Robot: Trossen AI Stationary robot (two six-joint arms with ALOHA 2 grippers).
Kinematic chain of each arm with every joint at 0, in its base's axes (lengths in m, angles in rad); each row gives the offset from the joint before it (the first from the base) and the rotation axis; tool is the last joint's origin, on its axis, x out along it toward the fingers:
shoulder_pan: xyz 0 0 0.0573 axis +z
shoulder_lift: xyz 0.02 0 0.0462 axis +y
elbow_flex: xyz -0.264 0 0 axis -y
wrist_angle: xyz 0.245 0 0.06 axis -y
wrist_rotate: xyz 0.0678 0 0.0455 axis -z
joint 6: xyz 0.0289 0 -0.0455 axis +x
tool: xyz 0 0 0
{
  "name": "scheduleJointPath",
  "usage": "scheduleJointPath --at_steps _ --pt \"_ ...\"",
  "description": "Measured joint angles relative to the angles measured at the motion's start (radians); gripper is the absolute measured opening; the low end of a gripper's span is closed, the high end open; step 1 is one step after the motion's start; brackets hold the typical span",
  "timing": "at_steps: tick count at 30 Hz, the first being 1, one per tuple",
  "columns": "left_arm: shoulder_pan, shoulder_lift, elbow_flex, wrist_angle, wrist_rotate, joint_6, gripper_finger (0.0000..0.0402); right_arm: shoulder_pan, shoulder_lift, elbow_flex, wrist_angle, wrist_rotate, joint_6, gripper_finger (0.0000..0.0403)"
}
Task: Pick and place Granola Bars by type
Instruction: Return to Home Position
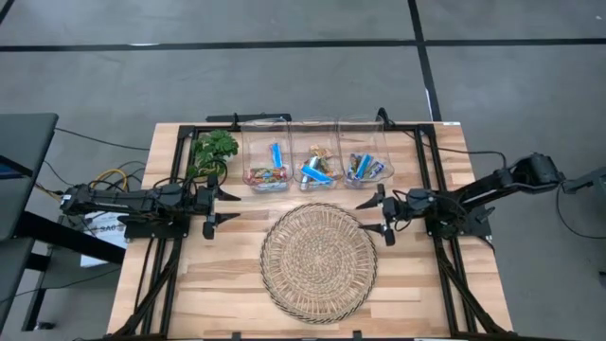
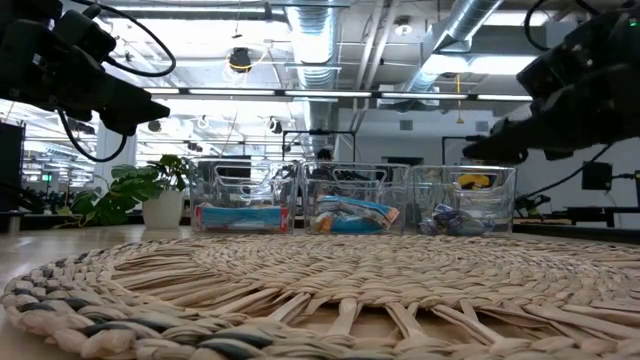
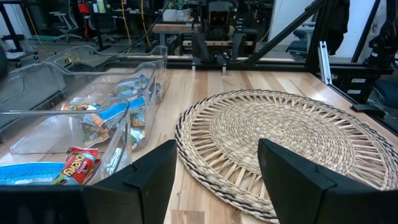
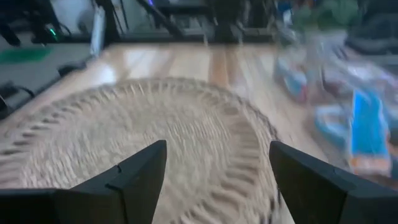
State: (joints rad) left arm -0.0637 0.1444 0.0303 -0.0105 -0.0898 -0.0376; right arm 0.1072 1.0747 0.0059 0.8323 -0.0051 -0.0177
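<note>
The granola bars lie in three clear bins in a row at the table's far middle: the left bin (image 1: 267, 170), the middle bin (image 1: 315, 167) and the right bin (image 1: 367, 165). Blue and multicoloured wrappers show in each, also in the low view (image 2: 345, 214) and the left wrist view (image 3: 93, 121). My left gripper (image 1: 210, 208) (image 3: 214, 180) hovers open at the round woven mat's left, near the left bin. My right gripper (image 1: 382, 216) (image 4: 217, 180) hovers open at the mat's right, just near of the right bin. Neither holds anything.
A round woven mat (image 1: 319, 261) (image 3: 280, 134) lies on the table's middle, between the two grippers. A green potted plant (image 1: 212, 152) (image 2: 150, 195) stands left of the bins. Black frame rails (image 1: 431, 142) run along the table's sides and far edge.
</note>
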Motion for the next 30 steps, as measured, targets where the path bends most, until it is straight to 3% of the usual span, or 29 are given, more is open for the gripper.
scheduleJointPath --at_steps 22,30 --pt "0.000 0.000 0.000 0.000 0.000 0.000 0.0220 -0.018 -0.691 0.000 -0.823 0.008 0.018 0.0279" --pt "0.000 0.000 0.000 0.000 0.000 0.000 0.0220 -0.031 -0.746 0.001 -0.821 0.007 0.021 0.0279"
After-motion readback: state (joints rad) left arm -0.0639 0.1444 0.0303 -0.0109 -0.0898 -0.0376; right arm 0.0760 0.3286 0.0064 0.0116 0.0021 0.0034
